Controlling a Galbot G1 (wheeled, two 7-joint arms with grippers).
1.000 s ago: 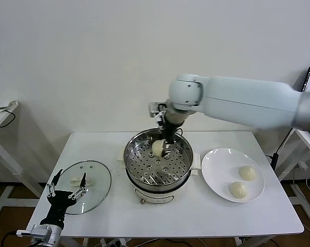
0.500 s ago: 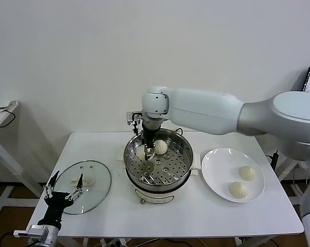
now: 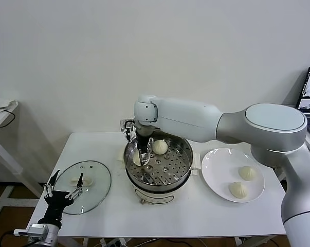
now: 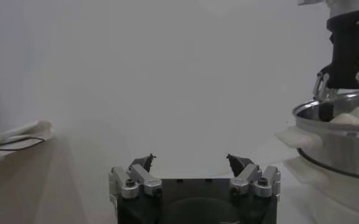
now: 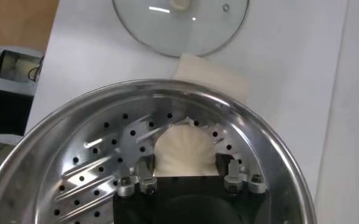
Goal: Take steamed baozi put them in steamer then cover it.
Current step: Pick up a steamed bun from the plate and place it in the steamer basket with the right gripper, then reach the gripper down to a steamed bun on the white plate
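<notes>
The right gripper (image 3: 142,154) stands inside the steamer (image 3: 181,172), jaws spread either side of a bun (image 5: 184,151) resting on the tray. Lifting straight up should avoid nudging it. The left gripper (image 3: 65,191) waits open beside the lid (image 3: 95,177).

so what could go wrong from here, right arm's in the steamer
Right gripper fingers sit open around the bun on the tray; lifting crooked could drag or roll it. Its neighbour sits close, so the arm may nudge it leaving. Two buns wait on the plate; lid still off.
</notes>
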